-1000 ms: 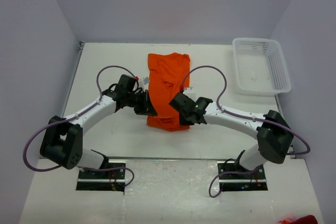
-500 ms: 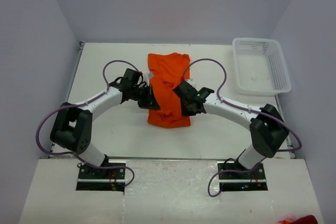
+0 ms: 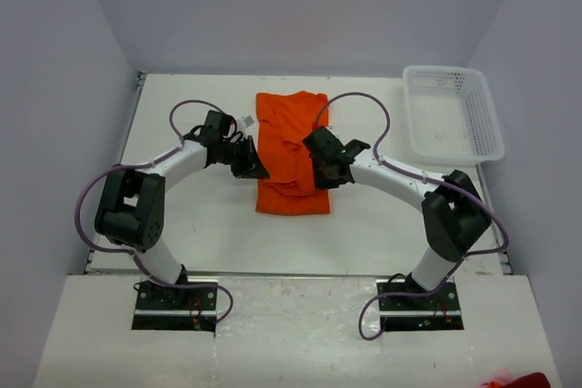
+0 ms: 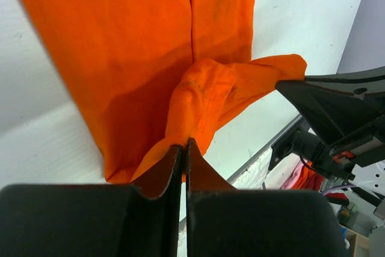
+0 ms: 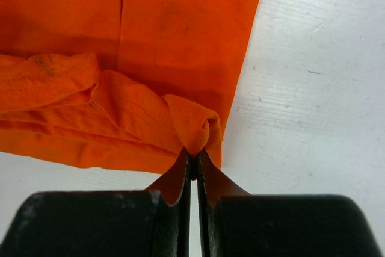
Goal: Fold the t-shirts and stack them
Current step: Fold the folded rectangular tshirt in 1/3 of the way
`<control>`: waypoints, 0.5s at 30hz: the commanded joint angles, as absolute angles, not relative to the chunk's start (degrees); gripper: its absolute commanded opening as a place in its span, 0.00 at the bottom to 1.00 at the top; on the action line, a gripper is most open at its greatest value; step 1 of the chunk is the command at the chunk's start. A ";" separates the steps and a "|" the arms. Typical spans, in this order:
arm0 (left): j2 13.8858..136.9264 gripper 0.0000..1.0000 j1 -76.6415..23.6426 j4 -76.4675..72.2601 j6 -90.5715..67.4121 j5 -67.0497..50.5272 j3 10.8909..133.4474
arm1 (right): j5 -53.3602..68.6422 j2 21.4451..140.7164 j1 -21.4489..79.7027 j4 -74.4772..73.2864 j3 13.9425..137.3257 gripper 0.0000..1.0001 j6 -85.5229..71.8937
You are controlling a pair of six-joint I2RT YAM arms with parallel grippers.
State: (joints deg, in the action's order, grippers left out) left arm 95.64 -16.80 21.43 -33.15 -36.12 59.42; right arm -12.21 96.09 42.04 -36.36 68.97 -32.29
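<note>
From above, the orange t-shirt (image 3: 289, 152) lies partly folded in the middle of the white table (image 3: 191, 224), bunched toward its lower end. The left jaws meet its left edge and the right jaws its right edge, near mid-frame. A white basket (image 3: 450, 71) sits at the upper right, well apart from the cloth.

In the left wrist view, the left jaws are pressed together at bottom centre, pinching a raised fold of the t-shirt (image 4: 138, 46), which spreads across the upper left.

In the right wrist view, the right jaws pinch a small tuck of the t-shirt (image 5: 168, 28) at bottom centre, with bare table to the right.
</note>
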 commanded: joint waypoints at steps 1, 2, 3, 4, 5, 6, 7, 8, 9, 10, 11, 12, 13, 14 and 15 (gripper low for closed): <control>97.11 0.00 -16.44 18.98 -31.29 -38.06 63.45 | -10.46 97.82 40.87 -34.45 71.54 0.00 -30.06; 98.08 0.00 -16.44 18.98 -31.20 -38.06 63.81 | -10.37 98.26 40.43 -34.45 71.72 0.00 -29.97; 98.52 0.00 -16.44 18.98 -31.03 -37.88 64.16 | -10.37 98.61 40.26 -34.37 71.89 0.00 -29.80; 98.96 0.00 -16.35 18.90 -31.03 -37.97 64.51 | -10.02 98.87 40.08 -34.37 72.24 0.00 -29.62; 99.75 0.00 -16.35 18.55 -31.29 -38.06 64.77 | -9.76 99.49 39.73 -34.19 72.33 0.00 -29.53; 100.28 0.00 -16.43 18.28 -31.46 -38.40 65.04 | -9.76 99.67 39.64 -34.02 72.42 0.00 -29.53; 100.63 0.00 -16.35 18.19 -31.46 -38.41 65.82 | -9.67 99.84 39.46 -33.75 72.60 0.00 -29.27; 101.50 0.00 -16.35 18.19 -31.46 -38.50 66.18 | -9.23 100.10 39.11 -33.66 72.77 0.00 -29.09; 101.77 0.00 -16.35 18.28 -31.46 -38.32 66.79 | -9.23 100.28 39.02 -33.75 73.03 0.00 -29.09; 102.30 0.00 -16.35 18.19 -31.46 -38.32 66.97 | -9.14 100.37 38.68 -33.66 73.21 0.00 -29.00; 102.57 0.00 -16.26 18.11 -31.46 -38.32 67.06 | -8.71 100.46 38.50 -33.66 73.39 0.00 -28.92; 102.83 0.00 -16.17 18.11 -31.46 -38.41 67.23 | -8.53 100.46 38.24 -33.40 73.30 0.00 -28.48; 103.27 0.00 -16.17 18.11 -31.46 -38.58 67.41 | -8.44 100.55 37.88 -33.40 73.47 0.00 -28.30; 103.45 0.00 -16.08 18.19 -31.46 -38.58 67.50 | -8.35 100.72 37.71 -33.31 73.65 0.00 -28.04; 103.45 0.00 -16.00 18.11 -31.55 -38.41 67.50 | -8.09 100.81 37.44 -33.22 73.74 0.00 -27.60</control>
